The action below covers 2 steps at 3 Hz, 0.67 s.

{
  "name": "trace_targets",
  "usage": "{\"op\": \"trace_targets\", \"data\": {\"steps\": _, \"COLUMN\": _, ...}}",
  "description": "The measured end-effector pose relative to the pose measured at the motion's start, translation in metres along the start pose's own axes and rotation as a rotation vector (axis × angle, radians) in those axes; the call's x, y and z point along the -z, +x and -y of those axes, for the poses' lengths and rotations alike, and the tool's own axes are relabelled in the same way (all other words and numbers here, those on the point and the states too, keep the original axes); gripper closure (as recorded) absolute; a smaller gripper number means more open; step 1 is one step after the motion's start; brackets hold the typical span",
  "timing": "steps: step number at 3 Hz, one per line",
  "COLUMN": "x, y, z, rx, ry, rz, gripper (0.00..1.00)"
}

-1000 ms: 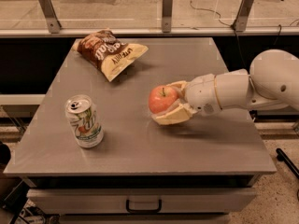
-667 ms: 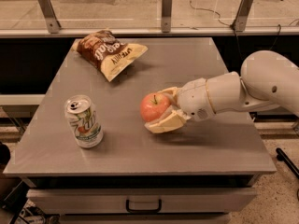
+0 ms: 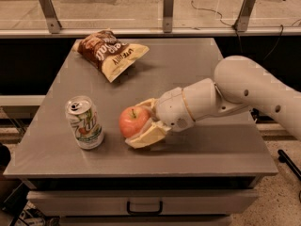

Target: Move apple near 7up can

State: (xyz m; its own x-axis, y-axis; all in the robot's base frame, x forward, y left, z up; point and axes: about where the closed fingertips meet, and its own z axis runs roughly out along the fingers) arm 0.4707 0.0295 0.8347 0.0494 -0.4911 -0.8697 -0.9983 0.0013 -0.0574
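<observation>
The reddish-orange apple (image 3: 133, 120) with a short stem is held between the cream fingers of my gripper (image 3: 141, 124), low over the grey table (image 3: 188, 69). The gripper reaches in from the right on a white arm. The white and green 7up can (image 3: 85, 122) stands upright near the table's front left, a short gap to the left of the apple. The gripper is shut on the apple, one finger behind it and one in front of it.
A brown and cream chip bag (image 3: 109, 53) lies at the back left of the table. A drawer with a handle (image 3: 144, 206) sits under the front edge. A glass railing with metal posts (image 3: 168, 11) runs behind the table.
My gripper has carried the apple leftward and toward the front of the table, closing most of the gap to the 7up can. The can and chip bag have not moved.
</observation>
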Motion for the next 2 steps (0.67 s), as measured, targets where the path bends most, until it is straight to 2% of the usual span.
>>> {"op": "trace_targets", "data": {"steps": 1, "x": -0.0014, "y": -0.0011, "z": -0.0009, "rx": 0.002, "ry": -0.003, "rz": -0.001, "gripper": 0.82}}
{"op": "trace_targets", "data": {"steps": 2, "x": -0.0030, "y": -0.0022, "z": -0.0017, "rx": 0.004, "ry": -0.007, "rz": -0.001, "gripper": 0.59}}
